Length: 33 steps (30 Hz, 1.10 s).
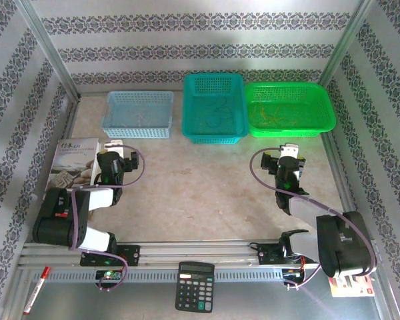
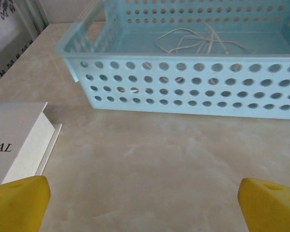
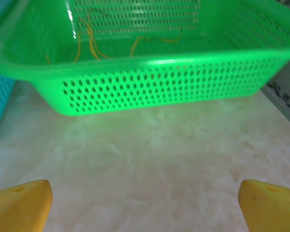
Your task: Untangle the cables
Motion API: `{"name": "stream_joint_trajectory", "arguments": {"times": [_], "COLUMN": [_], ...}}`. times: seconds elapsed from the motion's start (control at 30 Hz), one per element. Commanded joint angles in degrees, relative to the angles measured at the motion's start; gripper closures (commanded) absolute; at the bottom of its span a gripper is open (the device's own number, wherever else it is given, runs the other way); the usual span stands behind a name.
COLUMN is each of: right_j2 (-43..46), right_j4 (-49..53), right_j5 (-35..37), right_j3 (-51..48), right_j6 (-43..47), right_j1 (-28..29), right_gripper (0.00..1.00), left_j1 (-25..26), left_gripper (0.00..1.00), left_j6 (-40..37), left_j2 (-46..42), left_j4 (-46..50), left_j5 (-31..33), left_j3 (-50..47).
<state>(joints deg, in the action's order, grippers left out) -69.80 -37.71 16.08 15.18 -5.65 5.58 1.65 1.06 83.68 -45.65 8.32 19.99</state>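
Thin pale bluish-white cables (image 2: 198, 42) lie looped on the floor of the light blue basket (image 2: 183, 92), at the back left in the top view (image 1: 139, 119). Yellowish-orange cables (image 3: 92, 41) lie inside the green basket (image 3: 159, 82), at the back right (image 1: 275, 115). My left gripper (image 2: 145, 203) hovers over bare table just short of the blue basket, its yellow fingertips (image 2: 19, 200) wide apart and holding nothing. My right gripper (image 3: 145, 205) stands open the same way in front of the green basket, also holding nothing. From above, the left gripper (image 1: 117, 148) and right gripper (image 1: 291, 149) both point at the baskets.
A teal basket (image 1: 213, 137) sits between the other two, with faint dark loops inside. A book (image 1: 73, 163) lies left of the left arm, its corner (image 2: 19, 145) beside the left fingers. A calculator (image 1: 195, 287) and a red pen (image 1: 37, 290) lie at the near edge.
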Motion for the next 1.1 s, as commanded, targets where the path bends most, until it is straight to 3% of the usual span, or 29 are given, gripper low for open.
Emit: {"name": "stream_joint_trajectory", "arguments": {"times": [0.0,0.07,0.13,0.2,0.27,0.37,0.43,1.07], "right_j2": [-3.25,-7.95,-17.07,-21.32,-15.97,-19.0,-17.42,-18.02], "right_j4": [-12.76,-18.48,-30.8,-38.29,-24.27,-24.12,-15.67,-17.41], "right_j5": [-7.69,-8.49,-8.62,-8.95,-10.95,-14.31,-14.02,-12.12], "right_j3": [-0.45,-0.71,-2.46,-2.78,-0.02,3.0,6.4,6.09], "right_j6": [5.08,6.24,5.83,5.83,5.57,3.69,2.13,3.86], "right_j1": [-1.01,-1.28,-1.72,-1.72,-2.55,-4.64,-5.61,-4.02], "right_gripper": [0.02,0.02,0.02,0.02,0.02,0.02,0.02,0.02], "left_j1": [-1.3,-1.34,-1.64,-1.98,-2.09,-2.15,-2.18,-2.09], "left_gripper": [0.0,0.0,0.0,0.0,0.0,0.0,0.0,0.0], "left_j6": [-0.19,-1.16,-0.57,-0.99,-0.72,-1.02,-0.98,-1.15], "left_j2": [5.27,8.83,6.48,8.15,7.16,7.44,7.49,7.58], "left_j4": [-14.59,-19.61,-11.19,-13.58,-8.65,-7.64,-7.35,-8.31], "left_j5": [-5.4,-7.52,-8.38,-9.57,-9.94,-10.42,-10.43,-10.21], "left_j3": [-1.64,-2.21,-0.2,0.09,1.73,2.63,2.74,2.41]}}
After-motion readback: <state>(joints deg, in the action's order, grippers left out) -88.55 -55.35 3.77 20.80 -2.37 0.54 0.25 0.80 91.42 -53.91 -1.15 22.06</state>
